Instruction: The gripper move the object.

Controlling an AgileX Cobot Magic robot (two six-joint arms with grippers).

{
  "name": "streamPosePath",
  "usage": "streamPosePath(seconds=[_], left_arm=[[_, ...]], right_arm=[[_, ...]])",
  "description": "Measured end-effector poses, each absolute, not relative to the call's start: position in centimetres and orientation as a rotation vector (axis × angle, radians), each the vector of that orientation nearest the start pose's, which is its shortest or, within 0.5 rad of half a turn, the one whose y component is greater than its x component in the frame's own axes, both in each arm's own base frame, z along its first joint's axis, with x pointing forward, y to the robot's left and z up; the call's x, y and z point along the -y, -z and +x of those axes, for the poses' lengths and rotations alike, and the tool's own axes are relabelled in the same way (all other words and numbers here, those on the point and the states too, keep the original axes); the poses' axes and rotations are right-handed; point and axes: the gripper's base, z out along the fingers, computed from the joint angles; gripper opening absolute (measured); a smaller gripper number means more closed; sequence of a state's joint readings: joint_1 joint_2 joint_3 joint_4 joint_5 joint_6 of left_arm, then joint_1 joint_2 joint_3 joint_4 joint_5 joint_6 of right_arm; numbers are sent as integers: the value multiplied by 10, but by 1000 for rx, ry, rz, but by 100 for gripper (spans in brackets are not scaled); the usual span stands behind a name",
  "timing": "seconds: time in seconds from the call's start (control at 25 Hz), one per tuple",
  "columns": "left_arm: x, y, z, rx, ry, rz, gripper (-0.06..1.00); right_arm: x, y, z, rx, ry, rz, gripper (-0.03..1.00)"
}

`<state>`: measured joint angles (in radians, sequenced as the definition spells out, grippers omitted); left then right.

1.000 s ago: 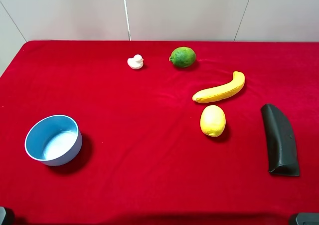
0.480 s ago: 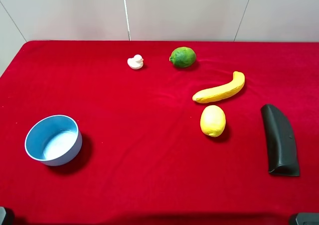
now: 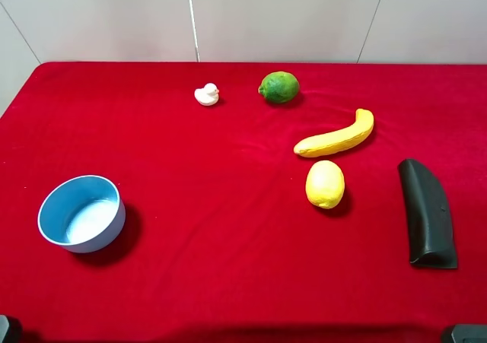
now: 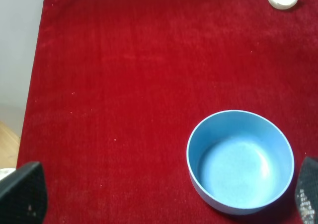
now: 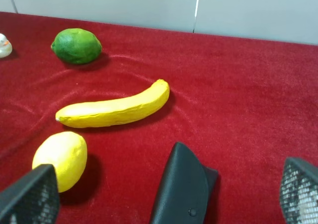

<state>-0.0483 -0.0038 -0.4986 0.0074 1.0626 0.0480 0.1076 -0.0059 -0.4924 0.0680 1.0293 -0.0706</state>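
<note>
So the object (image 3: 428, 213) is that long matte black case thing lying flat on the red tablecloth (image 3: 228, 282), over on the robot's right side, close to the near edge. One long side is curved, the other straight, and there's a little snap or stud near one end. My guess is it's light and fairly stiff, like a glasses case, with a slightly grippy surface, so it shouldn't slide out of a pinch. I'd grab it across the narrow width somewhere around the middle, since going lengthwise looks way too long for those jaws.

The right gripper (image 5: 164, 194) is held up high at the near edge of the table, short of the case, with its mesh-padded fingers (image 5: 35, 194) spread wide, nothing held yet. It still has to move forward and tilt down before it can squeeze.

Nearest neighbour is the lemon (image 3: 325, 183), just beside the case toward the middle of the table, and the banana (image 3: 335, 137) lies a bit further back. Those two are the only things I'd worry about bumping if the case gets pushed inward. The lime (image 3: 279, 87) and the little white duck (image 3: 206, 94) are well apart at the back.

The left gripper (image 4: 161, 199) hangs back at the near edge, short of the blue bowl (image 3: 82, 213) far off on the other side, also open and empty.
</note>
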Motion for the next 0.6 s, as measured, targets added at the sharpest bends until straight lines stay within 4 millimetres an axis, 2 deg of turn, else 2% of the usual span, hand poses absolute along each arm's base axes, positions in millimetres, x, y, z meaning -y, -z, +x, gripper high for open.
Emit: streamPosePath(seconds=[0.6], left_arm=[[-1,-277,-5,-2041,-9,98,99]], right_arm=[[-5,-278,-4,-2006,-105,-181,69]])
